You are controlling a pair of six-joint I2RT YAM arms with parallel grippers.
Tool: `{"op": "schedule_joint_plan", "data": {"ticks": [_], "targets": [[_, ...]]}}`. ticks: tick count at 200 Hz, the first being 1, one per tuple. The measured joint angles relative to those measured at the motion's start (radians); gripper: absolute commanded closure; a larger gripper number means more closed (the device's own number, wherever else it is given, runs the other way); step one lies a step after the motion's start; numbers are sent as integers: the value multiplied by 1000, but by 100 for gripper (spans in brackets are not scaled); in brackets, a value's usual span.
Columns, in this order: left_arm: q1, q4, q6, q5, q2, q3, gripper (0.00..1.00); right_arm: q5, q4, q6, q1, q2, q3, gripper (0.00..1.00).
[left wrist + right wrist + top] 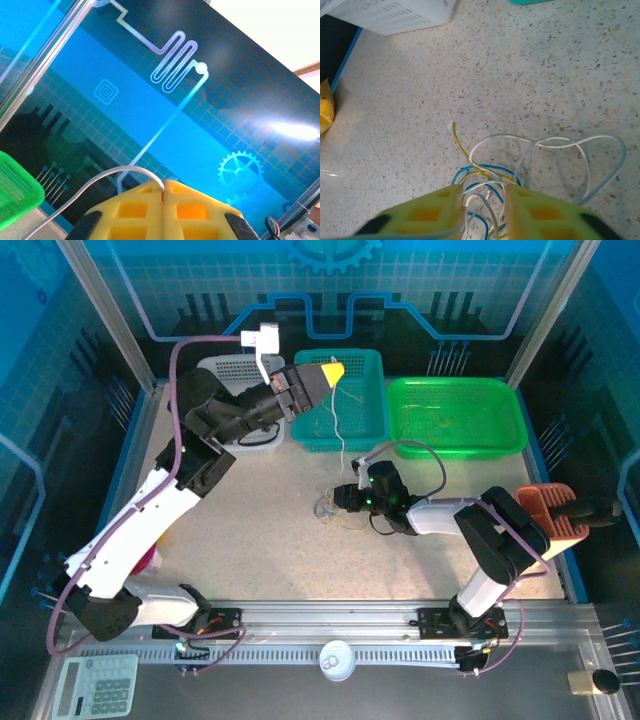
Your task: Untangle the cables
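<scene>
The cables point(335, 508) lie in a small tangle on the speckled table, in front of the teal basket. Blue, yellow and white strands point(490, 172) loop together, and a white loop point(560, 142) spreads to the right. My right gripper point(484, 192) sits low over the tangle with its jaws apart and several strands between them; it also shows low beside the tangle point(342, 498). My left gripper point(335, 370) is raised above the teal basket, shut on a white cable point(100, 177) that hangs down point(342, 435) toward the tangle.
A teal basket point(365, 365), a green basket point(455, 445) and a white basket point(225, 368) stand along the back. An orange holder point(550, 515) is at the right edge. The white basket's corner point(395, 15) lies ahead of the right gripper.
</scene>
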Motion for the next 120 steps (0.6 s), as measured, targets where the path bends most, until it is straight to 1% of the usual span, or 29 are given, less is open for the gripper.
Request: {"op": "schedule_joint_plan", "data": {"ticks": [9,16,38,61,72,84,108,112,120], "targets": [[1,-16,13,0,13,30,100,2,5,3,0,0,-1,48],[2,-30,22,0,24,56,100,3,9,4,0,0,-2,43],[8,-65,63,-2,58,134,100,3,19,4,1,-4,-8,34],[26,-101,106,-4,95,197,100,2,16,5,1,-27,-14,28],[37,-114,126,-10,112,220,100,2,11,1,1,-44,-14,27],[55,-119,148,-14,132,242,100,-1,1,-2,1,-72,-14,24],[100,-125,171,-21,183,290,100,-5,-19,-16,1,-138,-14,21],[107,-127,172,-21,194,301,100,-6,-24,-17,1,-149,-14,19],[122,-128,175,-23,219,330,100,-9,-34,-24,0,-173,-14,17]]}}
